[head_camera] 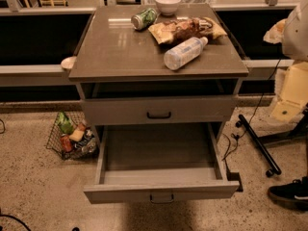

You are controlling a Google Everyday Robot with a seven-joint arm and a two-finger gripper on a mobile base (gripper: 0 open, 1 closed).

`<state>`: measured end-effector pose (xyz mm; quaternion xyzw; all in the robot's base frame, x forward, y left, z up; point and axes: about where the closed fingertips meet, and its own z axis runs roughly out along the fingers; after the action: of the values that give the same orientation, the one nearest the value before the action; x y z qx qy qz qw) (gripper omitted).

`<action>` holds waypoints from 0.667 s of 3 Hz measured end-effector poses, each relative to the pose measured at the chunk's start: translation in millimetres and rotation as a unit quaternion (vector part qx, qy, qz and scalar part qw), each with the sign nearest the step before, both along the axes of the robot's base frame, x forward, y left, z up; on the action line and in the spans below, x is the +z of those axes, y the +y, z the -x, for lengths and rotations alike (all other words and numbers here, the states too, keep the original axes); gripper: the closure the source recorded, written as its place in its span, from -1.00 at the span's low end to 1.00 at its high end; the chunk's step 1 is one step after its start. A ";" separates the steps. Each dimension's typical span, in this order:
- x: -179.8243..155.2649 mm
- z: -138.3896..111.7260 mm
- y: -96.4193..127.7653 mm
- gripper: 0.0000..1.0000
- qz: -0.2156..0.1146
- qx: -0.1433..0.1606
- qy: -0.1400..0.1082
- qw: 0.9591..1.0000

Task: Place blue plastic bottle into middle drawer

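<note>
The blue plastic bottle (184,53) lies on its side on the right part of the cabinet top (115,47), white cap pointing back right, next to a chip bag. The middle drawer (161,153) is pulled far out at the bottom of the cabinet, with nothing showing inside it and its small handle on the front (161,198). My gripper (275,31) shows at the far right edge on the pale arm, off to the right of the cabinet, apart from the bottle and well above the top.
On the top stand a green-and-silver can (144,18), a white bowl (167,4) and a crinkly chip bag (185,29). The upper drawer front (159,110) is shut. A wire basket of snacks (72,136) sits on the floor at left. A wheeled black stand (257,146) and a shoe (291,194) are at right.
</note>
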<state>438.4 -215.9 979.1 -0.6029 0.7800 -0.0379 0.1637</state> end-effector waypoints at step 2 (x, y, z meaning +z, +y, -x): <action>1.8 -28.3 10.7 -1.00 0.004 0.046 -0.021 0.999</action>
<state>466.7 -205.2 980.9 -0.6377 0.7478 -0.0458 0.1789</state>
